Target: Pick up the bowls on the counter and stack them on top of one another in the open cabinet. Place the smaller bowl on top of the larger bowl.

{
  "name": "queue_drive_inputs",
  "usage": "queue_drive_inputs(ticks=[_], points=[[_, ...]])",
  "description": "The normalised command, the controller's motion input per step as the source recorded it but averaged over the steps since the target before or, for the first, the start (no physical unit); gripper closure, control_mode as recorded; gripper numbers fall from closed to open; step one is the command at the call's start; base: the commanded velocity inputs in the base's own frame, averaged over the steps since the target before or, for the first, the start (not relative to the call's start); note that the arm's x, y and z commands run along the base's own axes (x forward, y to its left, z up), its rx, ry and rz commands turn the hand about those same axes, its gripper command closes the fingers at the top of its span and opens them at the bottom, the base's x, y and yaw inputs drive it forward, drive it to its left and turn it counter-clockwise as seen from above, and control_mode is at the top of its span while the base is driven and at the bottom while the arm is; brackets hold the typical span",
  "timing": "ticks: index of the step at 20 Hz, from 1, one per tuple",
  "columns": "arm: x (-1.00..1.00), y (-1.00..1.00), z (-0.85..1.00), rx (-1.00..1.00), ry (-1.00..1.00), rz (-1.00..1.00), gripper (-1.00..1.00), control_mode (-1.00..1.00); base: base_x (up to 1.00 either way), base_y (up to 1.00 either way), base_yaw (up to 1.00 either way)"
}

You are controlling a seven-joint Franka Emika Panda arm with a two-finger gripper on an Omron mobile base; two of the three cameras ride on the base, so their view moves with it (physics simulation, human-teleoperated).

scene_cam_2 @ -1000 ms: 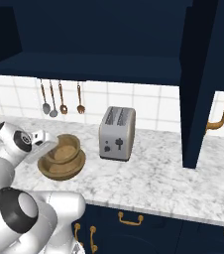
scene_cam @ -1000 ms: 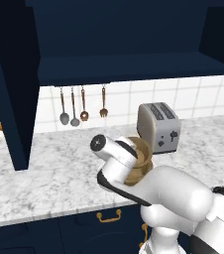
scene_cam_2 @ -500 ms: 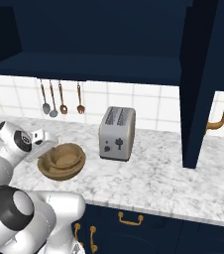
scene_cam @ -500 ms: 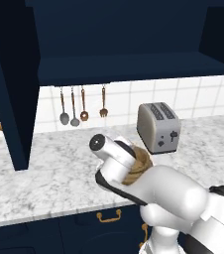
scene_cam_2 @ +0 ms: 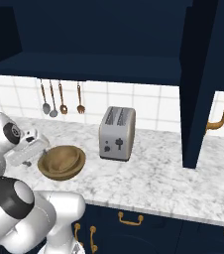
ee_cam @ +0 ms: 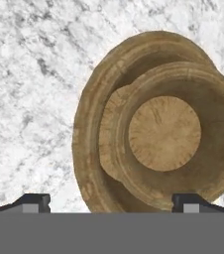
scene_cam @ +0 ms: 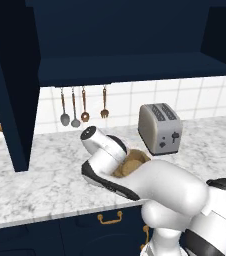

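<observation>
Hovering my claw (ee_cam: 111,203) over the counter (ee_cam: 29,74), jaws spread wide, nothing between them. One fingertip (ee_cam: 32,202) sits over bare marble, the other over the near rim of the bowls.

Hand view: smaller bowl (ee_cam: 183,134) sits nested inside the larger bowl (ee_cam: 91,129), offset toward one side so its rim meets the big one's wall there. A crescent of the larger bowl's inner floor shows on the opposite side.

Right base view: stacked bowls (scene_cam_2: 62,162) rest on the white marble, just beside my hand (scene_cam_2: 27,149), with the silver toaster (scene_cam_2: 117,133) near them on the far side. Hanging utensils (scene_cam_2: 59,97) line the tiled wall behind.

Open cabinet (scene_cam_2: 94,67) is above, navy shelf overhanging the counter, tall door panel (scene_cam_2: 197,84) standing well off to the right of the toaster. Bowls are on the counter, not on that shelf.

Left base view: my arm covers most of the bowls; only a brown sliver (scene_cam: 132,162) shows beside the toaster (scene_cam: 160,127).
</observation>
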Motion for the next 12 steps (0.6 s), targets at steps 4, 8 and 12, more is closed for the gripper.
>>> queue_drive_inputs(ticks=[4, 8, 12], points=[[0.11, 0.00, -0.60, -0.05, 0.00, 0.00, -1.00, -1.00, 0.00, 0.00, 0.00], [0.17, -0.01, -0.63, -0.04, 0.00, 0.00, -1.00, -1.00, 0.00, 0.00, 0.00], [0.16, -0.09, -0.31, 0.00, 0.00, 0.00, 1.00, -1.00, 0.00, 0.00, 0.00]])
